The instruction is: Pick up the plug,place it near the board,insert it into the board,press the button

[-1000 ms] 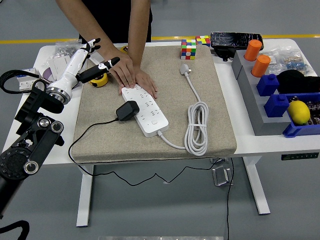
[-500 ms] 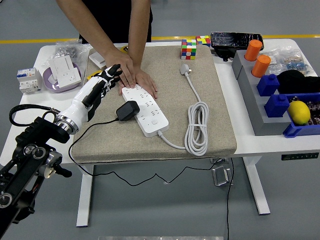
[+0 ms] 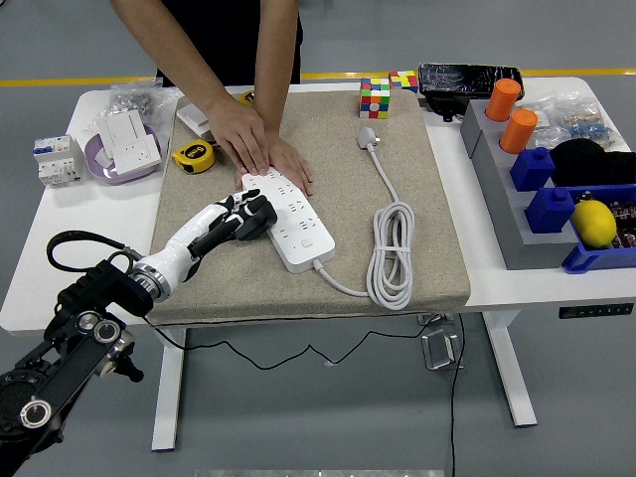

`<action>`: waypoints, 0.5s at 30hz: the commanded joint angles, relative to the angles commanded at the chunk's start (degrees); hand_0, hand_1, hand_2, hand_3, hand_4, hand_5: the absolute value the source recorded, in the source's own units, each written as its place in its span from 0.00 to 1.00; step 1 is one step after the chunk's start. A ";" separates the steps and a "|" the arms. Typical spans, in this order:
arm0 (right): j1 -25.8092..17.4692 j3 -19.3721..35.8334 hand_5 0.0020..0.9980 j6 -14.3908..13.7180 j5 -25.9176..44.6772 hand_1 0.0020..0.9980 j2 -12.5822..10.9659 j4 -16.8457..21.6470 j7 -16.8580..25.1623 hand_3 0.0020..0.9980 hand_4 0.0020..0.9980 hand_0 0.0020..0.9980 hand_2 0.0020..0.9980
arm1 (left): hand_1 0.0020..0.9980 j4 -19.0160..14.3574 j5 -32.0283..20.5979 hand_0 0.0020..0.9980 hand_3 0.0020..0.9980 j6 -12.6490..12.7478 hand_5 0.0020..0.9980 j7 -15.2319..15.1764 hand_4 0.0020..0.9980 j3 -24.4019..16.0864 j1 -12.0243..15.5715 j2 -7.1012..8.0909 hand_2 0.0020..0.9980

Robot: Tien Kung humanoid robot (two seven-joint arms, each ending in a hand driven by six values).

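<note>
The black plug (image 3: 262, 216) lies on the beige mat (image 3: 427, 199), right against the left side of the white power board (image 3: 298, 225). Its thin black cord (image 3: 162, 270) trails off to the left and over the table's front edge. My left hand (image 3: 237, 215) has come in from the lower left and rests against the plug's left side; black on black hides the grip. A person at the far side presses both hands (image 3: 260, 147) flat on the board's far end. The board's white cable (image 3: 393, 254) lies coiled to its right.
A yellow tape measure (image 3: 193, 156) sits left of the person's hands. A purple plate (image 3: 104, 169) with a white socket and a small breaker (image 3: 53, 159) are at the far left. Two colour cubes (image 3: 376, 97) stand at the back. Grey and blue bins (image 3: 517, 224) hold orange cylinders and a lemon (image 3: 594, 223) on the right.
My left arm has swung down from the table's back left, past the tape measure, to the black plug. The plug, the board and the person's hands have stayed put.
</note>
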 joint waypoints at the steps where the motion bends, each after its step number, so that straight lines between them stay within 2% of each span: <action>1: -0.02 0.02 1.00 0.00 -0.01 0.90 -0.01 0.00 0.00 0.83 1.00 0.94 0.83 | 1.00 0.46 0.82 1.00 1.00 0.17 1.00 -0.15 1.00 0.06 0.00 -0.04 1.00; 15: 0.27 0.20 1.00 0.03 -0.14 0.90 -0.03 0.02 -0.02 0.83 1.00 0.94 0.83 | 1.00 2.55 2.35 1.00 1.00 0.81 1.00 -0.34 1.00 1.64 -1.54 -0.14 1.00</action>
